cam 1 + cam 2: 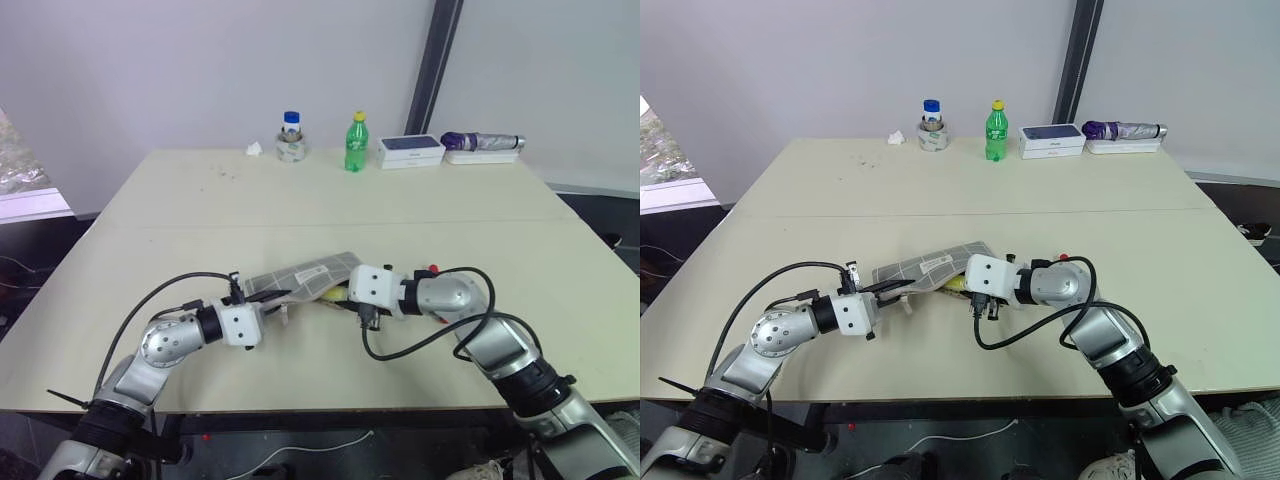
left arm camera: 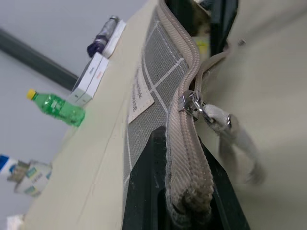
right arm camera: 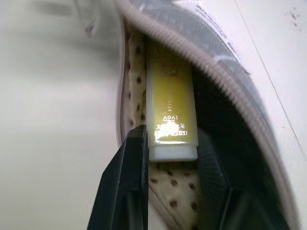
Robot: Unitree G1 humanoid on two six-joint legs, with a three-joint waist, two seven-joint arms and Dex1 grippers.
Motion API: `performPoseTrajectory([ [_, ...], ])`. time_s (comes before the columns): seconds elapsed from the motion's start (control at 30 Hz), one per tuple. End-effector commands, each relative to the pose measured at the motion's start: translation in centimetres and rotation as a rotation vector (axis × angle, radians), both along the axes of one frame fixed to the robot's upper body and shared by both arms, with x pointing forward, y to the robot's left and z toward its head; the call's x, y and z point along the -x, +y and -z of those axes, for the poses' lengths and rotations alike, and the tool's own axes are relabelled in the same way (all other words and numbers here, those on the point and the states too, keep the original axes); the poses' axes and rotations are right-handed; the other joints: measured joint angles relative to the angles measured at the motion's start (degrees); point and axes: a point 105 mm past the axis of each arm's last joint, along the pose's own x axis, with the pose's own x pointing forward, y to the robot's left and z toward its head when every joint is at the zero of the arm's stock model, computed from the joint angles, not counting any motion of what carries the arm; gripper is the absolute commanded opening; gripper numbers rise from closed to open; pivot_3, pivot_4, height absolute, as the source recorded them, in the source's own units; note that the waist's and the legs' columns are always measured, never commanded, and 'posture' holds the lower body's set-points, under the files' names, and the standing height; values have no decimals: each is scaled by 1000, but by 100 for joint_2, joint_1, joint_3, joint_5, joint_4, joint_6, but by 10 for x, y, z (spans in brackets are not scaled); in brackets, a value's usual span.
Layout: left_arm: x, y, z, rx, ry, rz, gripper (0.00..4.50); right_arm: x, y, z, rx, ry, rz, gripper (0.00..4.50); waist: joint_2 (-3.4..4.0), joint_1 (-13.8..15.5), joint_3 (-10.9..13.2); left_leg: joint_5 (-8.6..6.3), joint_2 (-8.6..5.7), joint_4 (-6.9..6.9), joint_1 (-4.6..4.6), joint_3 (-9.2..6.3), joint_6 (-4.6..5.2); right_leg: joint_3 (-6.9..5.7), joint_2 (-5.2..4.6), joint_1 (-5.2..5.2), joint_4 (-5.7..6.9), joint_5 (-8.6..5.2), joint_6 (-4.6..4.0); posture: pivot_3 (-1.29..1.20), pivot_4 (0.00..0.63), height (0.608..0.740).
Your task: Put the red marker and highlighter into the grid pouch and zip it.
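The grid pouch point(image 1: 310, 275), grey with white lines and a small white label, lies near the table's front middle, lifted slightly at its zipper edge. My left gripper point(image 1: 275, 296) is shut on the zipper band at the pouch's end; the metal zipper pull point(image 2: 194, 103) sits just beyond its fingers point(image 2: 148, 182). From the other side, my right gripper point(image 1: 340, 295) is shut on the yellow highlighter point(image 3: 170, 96), which lies inside the open mouth against the dotted lining. The red marker is mostly hidden; it shows as a small red spot point(image 1: 432, 268) by my right forearm.
Along the table's far edge stand a tape roll with a blue-capped jar point(image 1: 291, 140), a green bottle point(image 1: 356, 143), a white box point(image 1: 410, 150) and a folded purple umbrella point(image 1: 483, 142). A crumpled tissue point(image 1: 255, 150) lies beside the roll. Black cables loop from both wrists.
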Motion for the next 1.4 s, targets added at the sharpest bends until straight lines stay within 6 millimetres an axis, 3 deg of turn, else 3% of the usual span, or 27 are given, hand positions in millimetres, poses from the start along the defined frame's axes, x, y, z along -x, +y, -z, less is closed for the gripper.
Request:
performPoseTrajectory([
  [0.03,0,4,-11,75,-1,-3,0,4,10,-12,-23,-19,-39,844,0,-4,0,0,0,0,0,0,0,0,0,0,0,0,0,0,150,740],
  [0.27,1,3,-13,130,49,25,0,8,18,-16,-45,13,-86,844,0,1,0,0,0,0,0,-1,0,0,0,0,0,0,0,0,150,740],
  [0.5,-2,11,-10,135,67,-9,0,5,-9,-27,-97,-23,-10,4383,0,20,0,0,0,1,0,-1,0,0,0,2,0,0,0,0,150,740],
  [0.63,-1,15,-6,133,77,-27,0,11,-30,-36,-209,-34,46,4453,0,13,0,0,2,1,0,-2,0,-2,-2,5,-2,0,0,0,150,740],
  [0.73,-2,20,-4,135,73,-59,0,28,-53,-44,-446,73,92,4453,0,11,0,0,6,-1,0,-2,0,-2,-1,4,-1,0,0,0,150,740],
  [0.83,-3,21,-1,146,81,-70,0,44,-90,-17,-465,160,249,4453,-3,61,-2,-1,7,2,2,-3,1,-6,-3,16,-9,0,0,0,150,740],
  [0.9,-2,20,-1,144,77,-68,0,42,-113,0,-441,157,433,4453,-2,104,-1,-2,6,2,3,-2,3,-6,-5,19,-10,0,0,0,150,740],
  [1.0,-3,17,1,146,80,-61,0,33,-144,5,-513,47,744,4453,1,89,-3,1,6,3,9,-1,-2,-1,-3,12,4,1,-1,0,150,740],
  [1.1,-4,14,3,146,84,-52,0,29,-151,7,-575,-7,920,4453,3,96,-4,3,9,0,9,-4,-6,0,1,8,7,1,-3,0,150,740],
  [1.2,-5,9,4,134,80,-37,0,23,-144,10,-613,-15,997,4453,3,103,-4,3,6,-2,6,-2,-6,1,0,6,4,1,-2,0,150,740],
  [1.4,-7,9,1,129,65,-33,0,19,-147,41,-695,200,1191,4453,2,126,-4,3,4,-1,6,-4,-4,0,0,8,4,1,-2,0,150,740],
])
